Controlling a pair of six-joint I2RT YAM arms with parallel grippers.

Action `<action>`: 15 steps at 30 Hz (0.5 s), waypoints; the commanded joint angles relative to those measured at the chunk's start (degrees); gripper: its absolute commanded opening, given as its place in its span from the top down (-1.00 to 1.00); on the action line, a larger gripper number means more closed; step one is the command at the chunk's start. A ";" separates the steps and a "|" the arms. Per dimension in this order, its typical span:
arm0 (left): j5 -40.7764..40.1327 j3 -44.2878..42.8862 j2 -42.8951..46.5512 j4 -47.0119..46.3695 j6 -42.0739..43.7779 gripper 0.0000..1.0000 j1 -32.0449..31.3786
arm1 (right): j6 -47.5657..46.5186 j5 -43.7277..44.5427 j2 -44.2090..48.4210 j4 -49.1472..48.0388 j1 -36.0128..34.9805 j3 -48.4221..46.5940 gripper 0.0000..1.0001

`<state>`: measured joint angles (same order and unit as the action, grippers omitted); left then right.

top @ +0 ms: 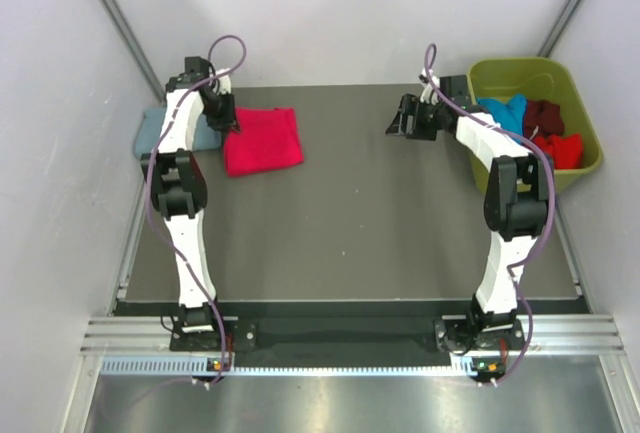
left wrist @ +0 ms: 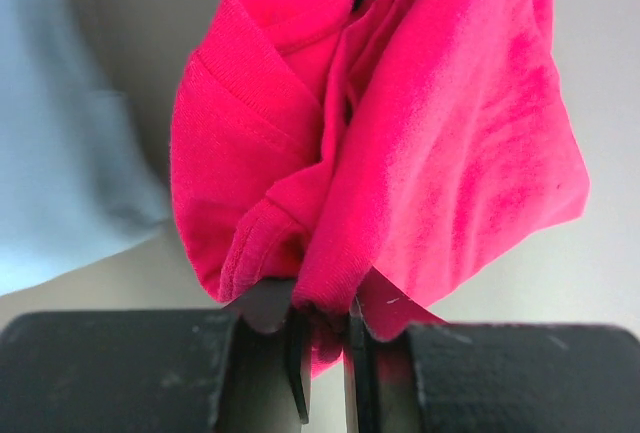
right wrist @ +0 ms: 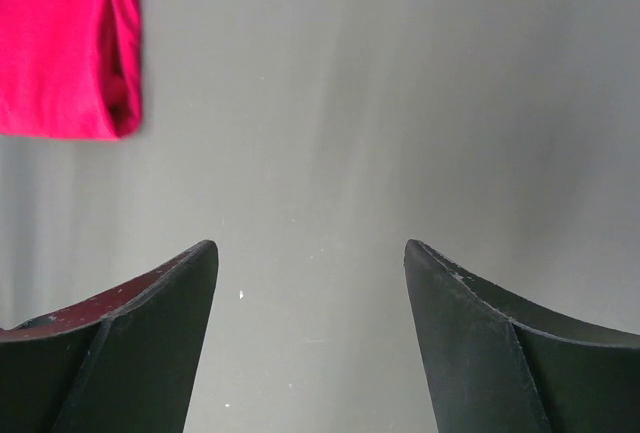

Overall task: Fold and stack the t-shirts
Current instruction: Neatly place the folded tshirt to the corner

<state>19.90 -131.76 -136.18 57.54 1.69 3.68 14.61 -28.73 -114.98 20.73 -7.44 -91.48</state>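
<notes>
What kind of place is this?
Probably a robot test booth: left arm and right arm bolted at a dark table, plain white walls around it, a green bin of t-shirts.

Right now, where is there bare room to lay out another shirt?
Free: the middle of the table, between the red t-shirt and the open right gripper, and the whole near half. Crowded: the far-left corner, where the left gripper pinches that shirt beside the blue-grey t-shirt, and the loaded bin.
</notes>
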 commanded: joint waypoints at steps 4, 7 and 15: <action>-8.90 -5.43 6.36 -0.06 3.49 1.00 2.99 | 0.59 -0.62 0.99 -2.19 -0.21 -0.80 -0.52; -11.97 -7.89 5.66 -0.85 3.75 1.00 4.58 | 0.68 -0.89 0.72 -2.54 -0.38 -0.72 -0.52; -17.87 -13.42 5.66 -4.36 5.51 1.00 6.07 | 0.68 -0.80 0.81 -2.71 -1.17 0.08 -0.52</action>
<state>5.82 -141.25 -135.24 57.01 5.76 9.45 15.18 -28.75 -114.98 20.53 -7.90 -91.48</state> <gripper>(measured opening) 0.164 0.759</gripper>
